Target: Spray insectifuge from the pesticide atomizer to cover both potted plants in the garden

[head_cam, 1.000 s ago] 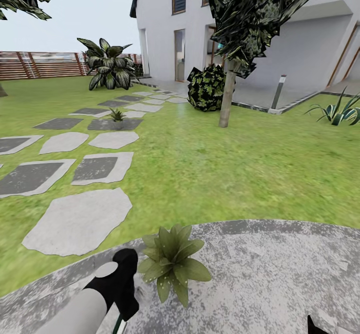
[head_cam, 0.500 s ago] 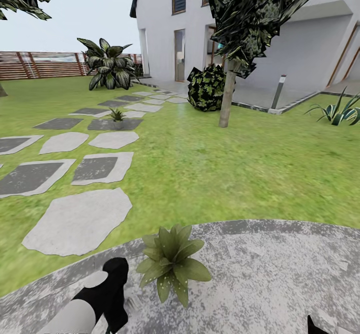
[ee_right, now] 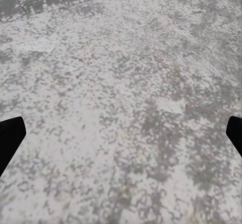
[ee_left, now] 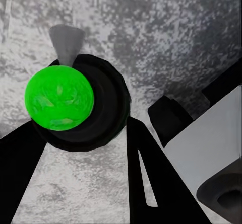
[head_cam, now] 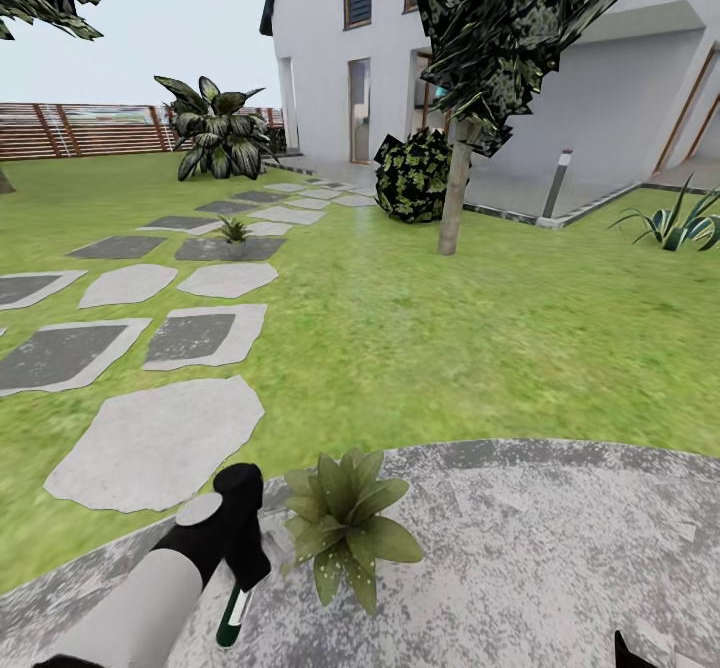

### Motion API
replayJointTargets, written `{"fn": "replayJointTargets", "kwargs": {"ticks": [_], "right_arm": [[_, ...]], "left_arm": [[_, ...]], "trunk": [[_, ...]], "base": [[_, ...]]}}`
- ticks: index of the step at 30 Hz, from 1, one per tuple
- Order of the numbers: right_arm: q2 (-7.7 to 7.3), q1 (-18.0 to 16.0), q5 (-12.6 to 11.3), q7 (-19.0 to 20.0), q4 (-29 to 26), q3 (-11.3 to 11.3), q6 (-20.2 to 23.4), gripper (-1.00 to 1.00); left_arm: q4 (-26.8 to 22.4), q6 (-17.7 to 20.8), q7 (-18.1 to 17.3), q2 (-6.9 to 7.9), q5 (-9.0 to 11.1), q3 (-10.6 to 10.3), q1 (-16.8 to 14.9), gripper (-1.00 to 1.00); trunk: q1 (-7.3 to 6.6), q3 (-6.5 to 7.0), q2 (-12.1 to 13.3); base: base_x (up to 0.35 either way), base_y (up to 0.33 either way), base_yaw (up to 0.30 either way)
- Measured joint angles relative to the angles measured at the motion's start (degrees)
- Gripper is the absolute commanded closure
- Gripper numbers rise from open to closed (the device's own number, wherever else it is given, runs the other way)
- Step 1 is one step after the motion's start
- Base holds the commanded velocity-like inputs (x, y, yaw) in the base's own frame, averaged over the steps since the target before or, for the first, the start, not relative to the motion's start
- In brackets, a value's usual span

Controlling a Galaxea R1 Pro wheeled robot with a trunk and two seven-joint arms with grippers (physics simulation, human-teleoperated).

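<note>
Green lawn (head_cam: 450, 348) spreads ahead of me, with the brown slatted fence (head_cam: 80, 128) far off at the left and grey stepping slabs (head_cam: 155, 443) running up toward the white house (head_cam: 480, 58). Down at the lower left, over the round grey patio (head_cam: 540, 558), my left gripper (ee_left: 83, 133) is closed on the pesticide atomizer (head_cam: 233, 615), which hangs below my black wrist; from the wrist camera I see its dark round body with the bright green mark (the pale spray head pokes out beyond it) pinched between my two black fingers (ee_left: 20, 168). Just beside it stands the near potted plant (head_cam: 343, 526), a rosette of pointed speckled leaves at the patio's edge. The second potted plant (head_cam: 234, 229) sits well away among the farther slabs. My right gripper (ee_right: 121, 133) hangs spread wide over bare paving, a black fingertip at either edge of its camera's view.
</note>
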Motion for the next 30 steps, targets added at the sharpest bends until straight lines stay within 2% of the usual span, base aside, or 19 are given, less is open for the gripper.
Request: {"fn": "replayJointTargets", "kwargs": {"ticks": [5,12,13,17,19,24,26,30], "right_arm": [[0.00,0.0,0.0,0.0,0.0,0.0,0.0,-1.00],[0.00,0.0,0.0,0.0,0.0,0.0,0.0,-1.00],[0.00,0.0,0.0,0.0,0.0,0.0,0.0,-1.00],[0.00,0.0,0.0,0.0,0.0,0.0,0.0,-1.00],[0.00,0.0,0.0,0.0,0.0,0.1,0.0,-1.00],[0.00,0.0,0.0,0.0,0.0,0.1,0.0,-1.00],[0.00,0.0,0.0,0.0,0.0,0.1,0.0,-1.00],[-0.02,0.0,0.0,0.0,-0.1,0.0,0.0,-1.00]], "left_arm": [[0.1,-0.1,-2.9,0.10,-0.2,-0.2,-2.0,1.00],[0.8,-0.3,-3.1,0.44,-0.2,-0.5,-1.5,1.00],[0.8,-0.3,-3.1,0.63,-0.1,-0.5,-1.3,1.00],[2.0,-0.3,-2.9,3.17,0.2,-0.1,0.2,1.00],[2.1,-0.3,-2.9,3.60,0.3,0.2,0.3,1.00],[1.3,-0.1,-3.4,2.69,0.5,0.2,-0.5,1.00],[0.8,-0.1,-3.6,1.36,0.4,-0.1,-2.3,1.00],[0.9,-0.1,-3.7,0.73,0.3,-0.1,-5.9,1.00]], "trunk": [[0.00,0.00,0.0],[0.00,0.00,0.0],[0.00,0.00,0.0],[0.00,0.00,0.0],[0.00,0.00,0.0],[0.00,0.00,0.0],[0.00,0.00,0.0],[0.00,0.00,0.0]], "base": [[0.000,0.000,0.000],[0.000,0.000,0.000],[0.000,0.000,0.000],[0.000,0.000,0.000],[0.000,0.000,0.000],[0.000,0.000,0.000],[0.000,0.000,0.000],[0.000,0.000,0.000]]}}
